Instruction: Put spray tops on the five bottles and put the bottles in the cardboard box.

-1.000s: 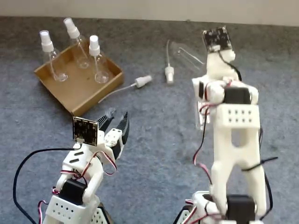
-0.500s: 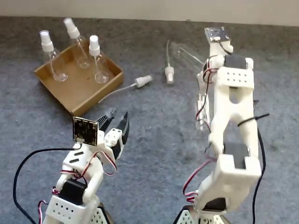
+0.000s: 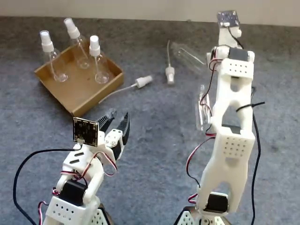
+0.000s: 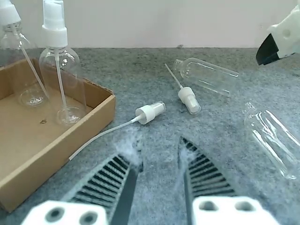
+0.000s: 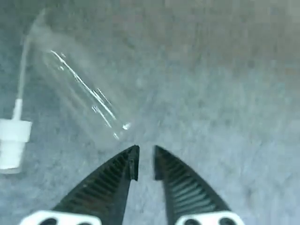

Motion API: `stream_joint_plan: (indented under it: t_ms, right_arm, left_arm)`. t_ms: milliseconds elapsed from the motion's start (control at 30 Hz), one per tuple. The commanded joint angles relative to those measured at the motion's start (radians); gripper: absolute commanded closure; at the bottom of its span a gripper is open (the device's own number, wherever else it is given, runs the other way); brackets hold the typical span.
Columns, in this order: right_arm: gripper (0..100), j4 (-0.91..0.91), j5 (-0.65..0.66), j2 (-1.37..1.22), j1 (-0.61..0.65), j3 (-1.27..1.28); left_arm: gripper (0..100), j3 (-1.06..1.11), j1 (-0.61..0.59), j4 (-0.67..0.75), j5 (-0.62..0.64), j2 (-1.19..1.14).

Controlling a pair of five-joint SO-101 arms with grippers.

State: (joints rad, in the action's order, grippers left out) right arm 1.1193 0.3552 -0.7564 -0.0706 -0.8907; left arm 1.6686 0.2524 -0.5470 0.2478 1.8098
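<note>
The right pincer point(image 5: 146, 163), slightly parted and empty, hovers just beside a bare bottle point(image 5: 79, 89) lying on the surface point(image 3: 154, 140); the left pincer point(image 4: 157, 159) hangs open and empty too. Three topped bottles point(image 3: 99, 70) stand in the box point(image 3: 75, 91), so I judge two bare bottles and two loose tops point(image 3: 144, 81) remain to be joined and boxed.

Soft, even brightness lies over the grey felt table cover point(image 3: 154, 140).
Shadows are faint: only a thin dark line hugs the brown cardboard box point(image 3: 75, 91) along its near wall. Right of the box, the clear plastic bottle point(image 5: 79, 101) carries thin white glints along its side.
</note>
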Motion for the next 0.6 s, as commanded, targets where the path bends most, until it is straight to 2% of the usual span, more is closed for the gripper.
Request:
stream_joint_plan:
  t_ms: [0,133,333,567]
  right_arm:
    - [81.3,0.025,0.181,-0.024,0.073,-0.182]
    - [75.2,0.03,0.23,-0.073,0.119,-0.291]
    - [73.5,0.012,0.359,-0.163,0.166,-0.338]
    - [73.5,-0.157,0.361,-0.315,0.143,-0.34]
  left_arm:
    - [91,0.007,-0.01,0.005,0.008,0.016]
    - [91,0.007,-0.01,0.005,-0.014,0.016]
    - [91,0.007,-0.007,0.002,-0.068,0.016]
    - [91,0.007,-0.007,0.0,-0.069,0.016]
